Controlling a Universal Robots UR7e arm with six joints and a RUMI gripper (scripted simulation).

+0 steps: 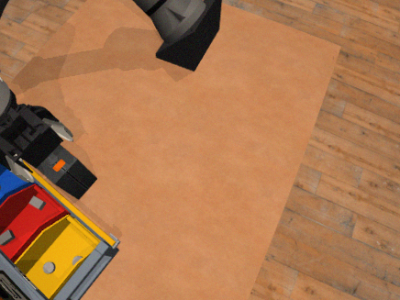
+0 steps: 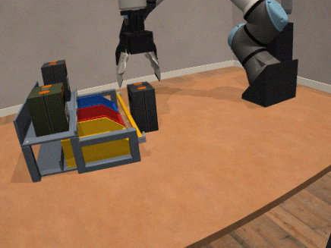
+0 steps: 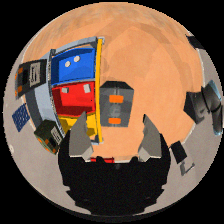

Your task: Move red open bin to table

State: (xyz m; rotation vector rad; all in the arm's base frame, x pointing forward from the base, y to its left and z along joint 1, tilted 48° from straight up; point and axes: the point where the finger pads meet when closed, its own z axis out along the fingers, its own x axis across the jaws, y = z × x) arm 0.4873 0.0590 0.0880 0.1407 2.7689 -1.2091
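Note:
The red open bin (image 1: pixel 29 222) (image 2: pixel 95 113) (image 3: pixel 75 104) sits in the grey shelf (image 1: pixel 94 264) (image 2: pixel 135 149), between the blue bin and the yellow bin. Two small grey parts (image 1: pixel 37 202) (image 3: pixel 87 88) lie in it. A yellow bar (image 1: pixel 83 210) (image 2: pixel 129 115) (image 3: pixel 97 89) runs along the shelf's front. A dark case (image 1: pixel 69 173) (image 2: pixel 143 109) (image 3: pixel 116 107) stands upright on the table (image 1: pixel 206 162) (image 2: pixel 228 153), just outside the bar and in front of the red bin. My gripper (image 1: pixel 51 159) (image 2: pixel 139 83) (image 3: pixel 115 113) is open and empty, with its fingertips above the dark case.
The blue bin (image 1: pixel 10 181) (image 2: pixel 95 102) (image 3: pixel 75 72) holds round parts. The yellow bin (image 1: pixel 60 254) (image 2: pixel 102 127) is nearest the exterior camera. A green case (image 2: pixel 49 111) (image 3: pixel 48 136) and another dark case (image 2: pixel 57 77) (image 3: pixel 32 77) stand on the shelf's raised back part.

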